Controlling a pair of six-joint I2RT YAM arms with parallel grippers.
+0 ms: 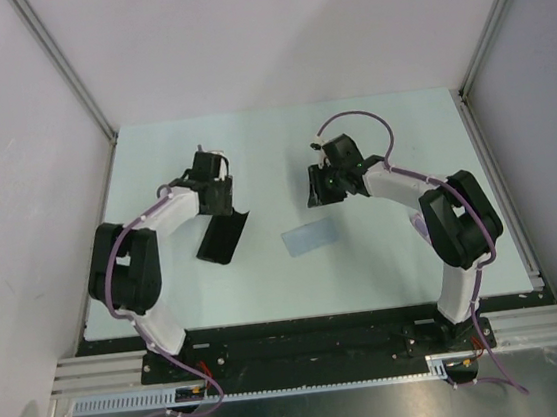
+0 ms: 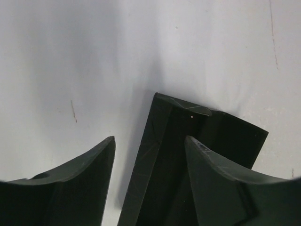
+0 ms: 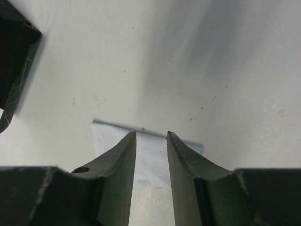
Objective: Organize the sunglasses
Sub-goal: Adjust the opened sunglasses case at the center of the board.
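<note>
- Left gripper: the fingers stand wide apart, released, and grasp nothing. One long wall of the black case lies under the gap, clear of the finger on the left of the view. Contact with the other finger cannot be determined.
- Judgement: this wide spread suits an oblong body. The gripper is placed to steady the case or to take it by its wall.
- Right gripper: the fingers stand a narrow gap apart with nothing between them. They are released, not clenched.
- The light blue cloth lies flat below and ahead of the right fingertips and shows through the gap. Judgement: the narrow setting suits pinching a thin sheet, and the gripper is aimed at the cloth for that purpose.
- In the top view the case appears open, hollow side up, and lies just on the near side of the left gripper. The cloth lies to its right, apart from it, on the table between the two arms.
- Sunglasses: partly visible in the top view, at the right of the table beside the right arm. The case interior shows only dark surfaces, and the sunglasses do not lie inside.
- Judgement: with the case open and the cloth loose, the task is not finished.
</note>
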